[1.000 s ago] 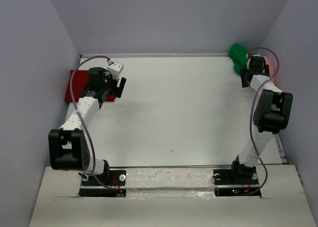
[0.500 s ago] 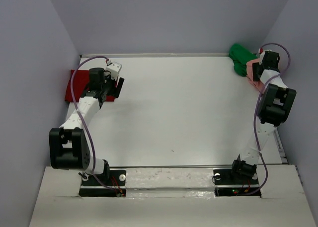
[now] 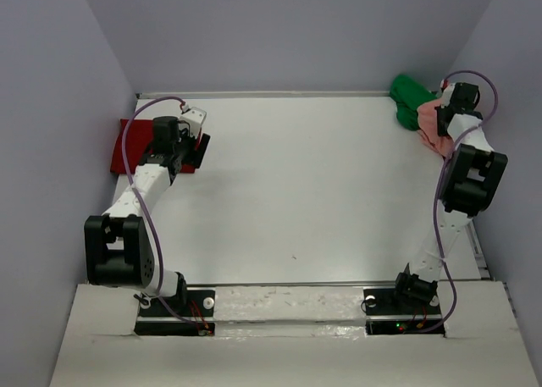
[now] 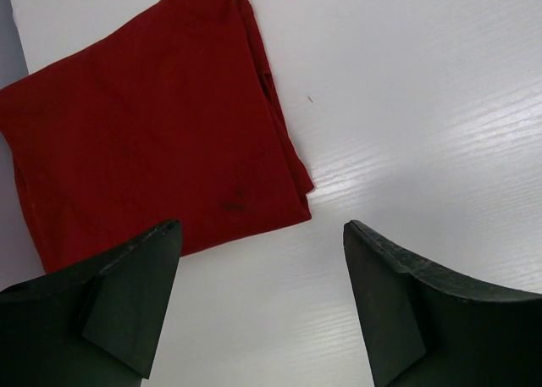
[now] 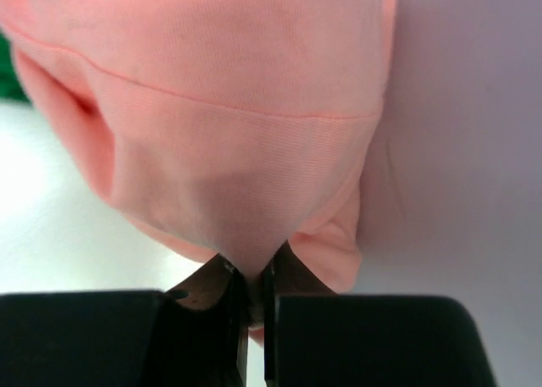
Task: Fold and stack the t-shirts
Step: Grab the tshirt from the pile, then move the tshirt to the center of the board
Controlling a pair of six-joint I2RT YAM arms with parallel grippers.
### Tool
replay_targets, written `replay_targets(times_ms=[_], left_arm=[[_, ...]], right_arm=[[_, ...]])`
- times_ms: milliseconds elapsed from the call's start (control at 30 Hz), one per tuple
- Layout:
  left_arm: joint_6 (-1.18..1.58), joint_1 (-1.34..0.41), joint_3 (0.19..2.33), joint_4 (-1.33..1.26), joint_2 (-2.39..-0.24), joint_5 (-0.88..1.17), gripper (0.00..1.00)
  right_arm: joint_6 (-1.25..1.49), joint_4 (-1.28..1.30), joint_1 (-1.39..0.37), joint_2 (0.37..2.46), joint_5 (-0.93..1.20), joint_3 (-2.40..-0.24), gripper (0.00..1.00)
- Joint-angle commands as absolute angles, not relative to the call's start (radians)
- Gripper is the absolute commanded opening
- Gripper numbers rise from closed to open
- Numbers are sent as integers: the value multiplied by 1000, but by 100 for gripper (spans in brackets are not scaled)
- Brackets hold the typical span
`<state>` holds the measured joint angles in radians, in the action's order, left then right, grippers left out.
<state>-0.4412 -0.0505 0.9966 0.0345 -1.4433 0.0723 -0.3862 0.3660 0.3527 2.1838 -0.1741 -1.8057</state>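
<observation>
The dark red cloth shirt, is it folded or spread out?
Folded. The deep red cloth shirt lies flat as a neat rectangle, with stacked layers showing along one edge.

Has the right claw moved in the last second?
Yes. In the top view the right claw has shifted right, away from the green shirt toward the right wall, and is now shut on the salmon-pink shirt.

Lab test cell — white table (image 3: 322, 192), plain walls (image 3: 288, 31)
</observation>
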Motion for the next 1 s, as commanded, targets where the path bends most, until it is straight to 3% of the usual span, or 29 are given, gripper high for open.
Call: replay_targets(times_ms=[0,267,633,833,867,900,967], left_arm=[[-457,-41,1003,34,-1410,75,89],[-422,75,957,18,-1263,221,89],[-402,167,931,86,-1135,399,89],[-408,167,891,113,-1088,426,89],[-413,167,887,117,-1078,429,89],[-416,169,878,121,-1060,430,89],[-422,167,865,124,-1048,437,89]], right_arm=[[-393,521,356,1938,-49,-1931,0],[-377,1075,322,1757,404,-2296,0],[-480,1279,123,1470,675,-1965,0],[-485,1360,54,1476,891,-1989,0],[-489,1382,54,1488,909,-2005,9],[-488,1405,54,1497,931,-2017,46],[-479,1399,54,1508,927,-2020,92]])
